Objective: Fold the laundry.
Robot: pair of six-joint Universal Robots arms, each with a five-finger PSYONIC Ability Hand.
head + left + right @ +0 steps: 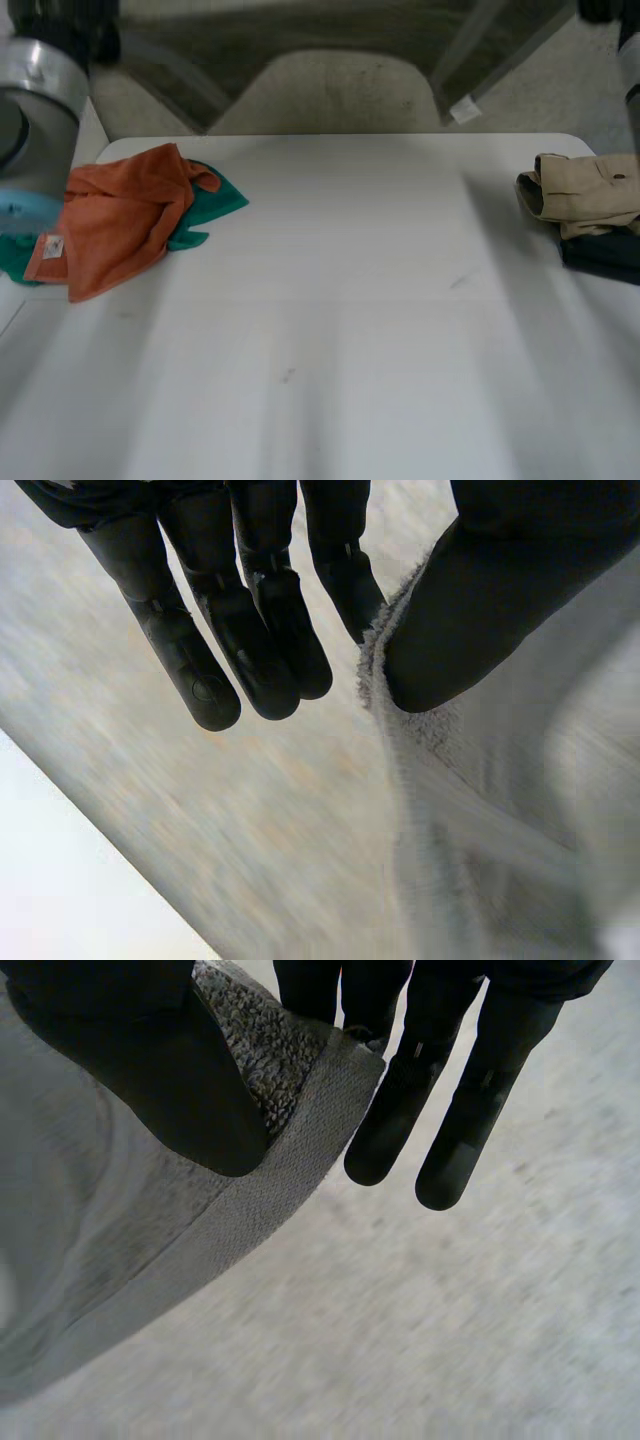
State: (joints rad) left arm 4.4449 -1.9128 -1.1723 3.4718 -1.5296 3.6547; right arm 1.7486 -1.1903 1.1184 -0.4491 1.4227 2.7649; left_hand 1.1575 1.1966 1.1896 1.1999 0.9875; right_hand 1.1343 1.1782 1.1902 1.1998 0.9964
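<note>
Pressed under the right hand's thumb, the grey terry towel was pinched at its hemmed edge against the fingers behind it. The left hand nipped another stretch of edge between thumb and one finger, and the cloth hung away from both. Two holds along an edge probably served to stretch it flat before laying it down. On the table, an orange towel lay crumpled over a green cloth at the left. A beige garment sat folded against a dark garment at the right, likely finished.
</note>
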